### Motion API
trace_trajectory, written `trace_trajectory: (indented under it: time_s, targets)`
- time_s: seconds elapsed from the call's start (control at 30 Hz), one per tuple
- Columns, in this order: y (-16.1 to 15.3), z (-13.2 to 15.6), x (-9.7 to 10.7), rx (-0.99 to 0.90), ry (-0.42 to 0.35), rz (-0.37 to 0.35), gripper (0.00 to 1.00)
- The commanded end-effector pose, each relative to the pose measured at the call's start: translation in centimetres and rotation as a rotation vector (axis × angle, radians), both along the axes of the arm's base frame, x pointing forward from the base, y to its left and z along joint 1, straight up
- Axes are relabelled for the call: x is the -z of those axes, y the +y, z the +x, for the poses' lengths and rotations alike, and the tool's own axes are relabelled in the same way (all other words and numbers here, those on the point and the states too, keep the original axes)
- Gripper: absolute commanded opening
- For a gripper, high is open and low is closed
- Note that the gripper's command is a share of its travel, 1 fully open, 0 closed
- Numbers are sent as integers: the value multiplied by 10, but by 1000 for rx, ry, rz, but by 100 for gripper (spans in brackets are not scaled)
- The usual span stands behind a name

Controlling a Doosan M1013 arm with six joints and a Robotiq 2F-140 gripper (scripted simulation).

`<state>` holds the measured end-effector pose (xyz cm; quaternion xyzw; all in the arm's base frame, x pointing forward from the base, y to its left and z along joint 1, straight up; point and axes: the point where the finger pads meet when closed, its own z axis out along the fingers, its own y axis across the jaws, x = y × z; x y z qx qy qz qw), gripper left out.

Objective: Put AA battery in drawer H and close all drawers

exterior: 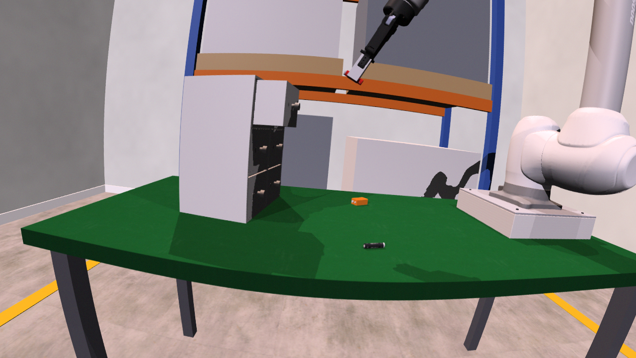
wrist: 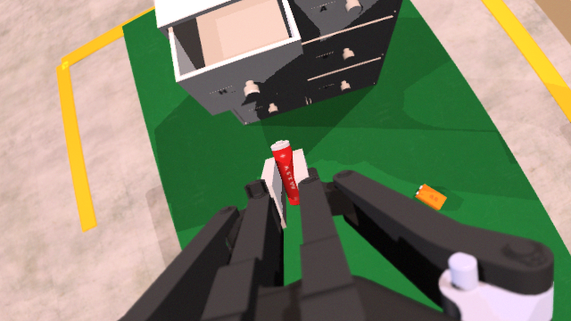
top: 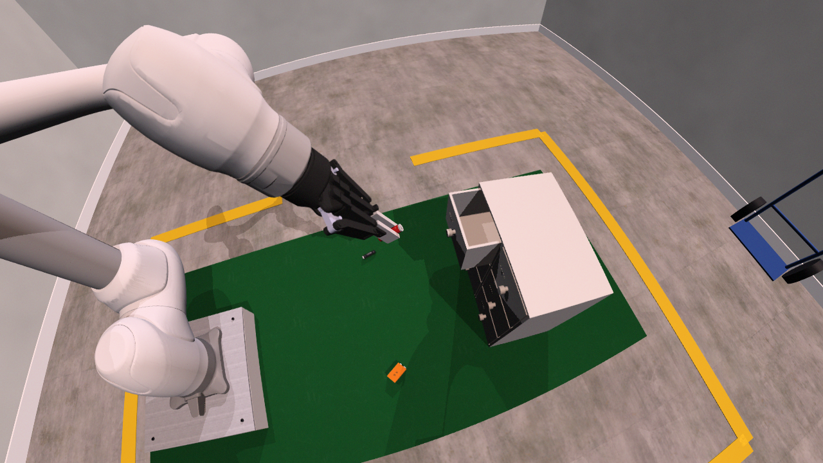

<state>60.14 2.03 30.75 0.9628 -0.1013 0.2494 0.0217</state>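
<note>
Green tabletop (top: pixel 322 310) (exterior: pixel 338 267) (wrist: pixel 370 147), grey walls (top: pixel 690 63) (exterior: pixel 53 89), yellow-striped floor (top: pixel 356 109) (exterior: pixel 311 324) (wrist: pixel 36 178).

Tabletop (top: pixel 322 305) (exterior: pixel 400 267) (wrist: pixel 379 147): matt green, smooth, like felt or paint. Chest (top: pixel 546 230) (exterior: pixel 215 146) (wrist: pixel 187 10): matt off-white shell, looks like painted board; fronts dark, low sheen. Open drawer (top: pixel 480 248) (exterior: pixel 270 103) (wrist: pixel 196 82): smooth, beige floor. Arm (top: pixel 189 98) (exterior: pixel 578 151): smooth white shell, soft sheen, like painted metal or plastic. Tool (top: pixel 386 226) (exterior: pixel 357 73) (wrist: pixel 288 169): dark matt links, pale flat pads. Red battery (top: pixel 397 229) (exterior: pixel 360 81) (wrist: pixel 285 171): smooth printed wrap, pale metal-looking end. Black cylinder, near side (top: pixel 368 254) (exterior: pixel 373 245): probably glossy, too small to be sure.
</note>
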Motion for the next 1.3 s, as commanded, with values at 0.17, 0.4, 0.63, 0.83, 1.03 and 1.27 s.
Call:
trace_trajectory:
  time_s: [0.17,0.4,0.63,0.83,1.03,1.27]
  targets:
    - [-1,-5,5,12,-302,-74,6]
    - [0,-7,6,13,-381,-91,6]
    - [0,-9,8,12,-459,-107,6]
    - [0,-9,8,13,-496,-116,6]
    - [1,-10,9,13,-548,-127,6]
    - [1,-12,10,12,-605,-138,6]
